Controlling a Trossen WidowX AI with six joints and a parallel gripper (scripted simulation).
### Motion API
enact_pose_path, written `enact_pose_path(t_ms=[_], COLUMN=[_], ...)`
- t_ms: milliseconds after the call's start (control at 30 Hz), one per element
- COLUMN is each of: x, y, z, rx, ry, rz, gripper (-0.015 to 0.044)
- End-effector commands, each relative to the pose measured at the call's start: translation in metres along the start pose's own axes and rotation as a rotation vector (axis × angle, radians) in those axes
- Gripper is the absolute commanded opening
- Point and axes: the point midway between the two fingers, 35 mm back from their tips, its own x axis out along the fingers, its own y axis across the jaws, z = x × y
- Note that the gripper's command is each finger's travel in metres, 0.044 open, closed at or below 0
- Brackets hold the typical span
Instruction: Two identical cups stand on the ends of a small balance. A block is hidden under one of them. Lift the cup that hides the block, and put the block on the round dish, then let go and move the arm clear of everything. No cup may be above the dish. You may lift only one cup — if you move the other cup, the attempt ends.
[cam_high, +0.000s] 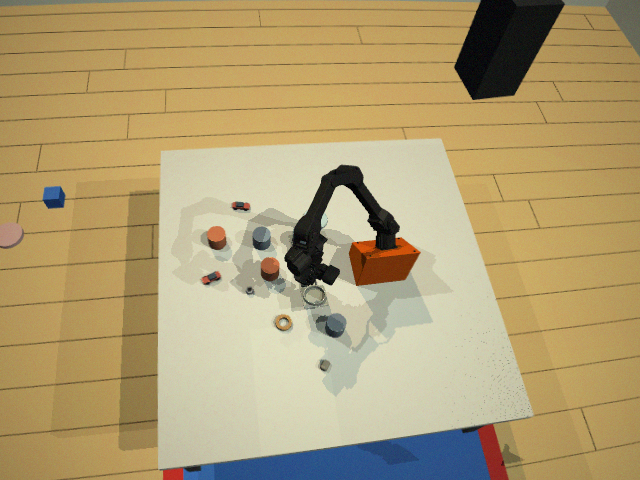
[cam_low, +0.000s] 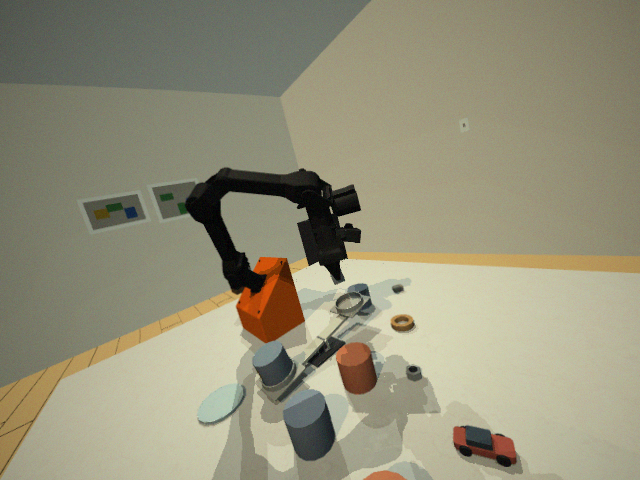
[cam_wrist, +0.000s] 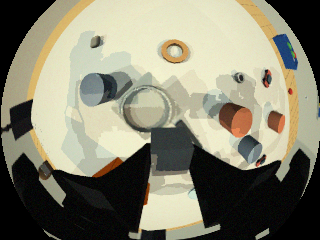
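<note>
My gripper is shut on a dark grey block. It holds the block above the table, close to the balance's bare ring. The balance bears a blue-grey cup on its other end; the arm hides that cup in the top view. A second blue-grey cup stands on the table beside the bare ring. The pale round dish lies near the cup-bearing end, with nothing on it.
Another blue-grey cylinder and an orange cylinder stand near the balance. Also on the table are an orange ring, toy cars, a hex nut, a small grey piece and the arm's orange base.
</note>
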Motion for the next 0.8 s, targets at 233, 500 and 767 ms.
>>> enact_pose_path(t_ms=[233,500,767], x=[0.006,0.011,0.017], y=[-0.042,-0.063,-0.085], z=[-0.027,-0.047,-0.069], rx=[0.003,-0.002,0.008], ry=[-0.044,-0.064,-0.092], rz=[0.024,0.033,0.035], gripper=[0.0,0.0,0.0])
